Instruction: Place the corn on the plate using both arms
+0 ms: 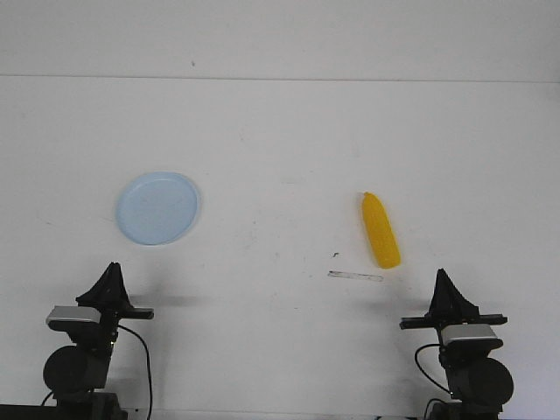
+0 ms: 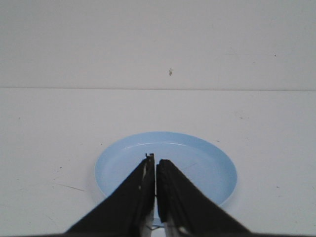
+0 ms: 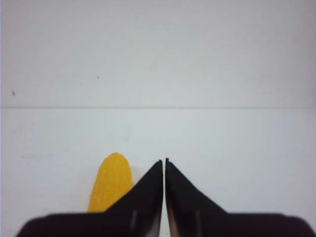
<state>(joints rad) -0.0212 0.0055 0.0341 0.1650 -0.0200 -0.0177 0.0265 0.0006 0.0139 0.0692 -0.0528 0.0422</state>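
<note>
The yellow corn lies on the white table right of centre, narrow tip pointing away. The pale blue plate lies on the left side of the table. My left gripper is shut and empty, near the front edge, short of the plate; in the left wrist view its jaws are pressed together in front of the plate. My right gripper is shut and empty, near the front edge, to the right of the corn. In the right wrist view the corn shows beside the shut gripper.
A thin pale strip and a small dark speck lie on the table just in front of the corn. The table's far edge meets a white wall.
</note>
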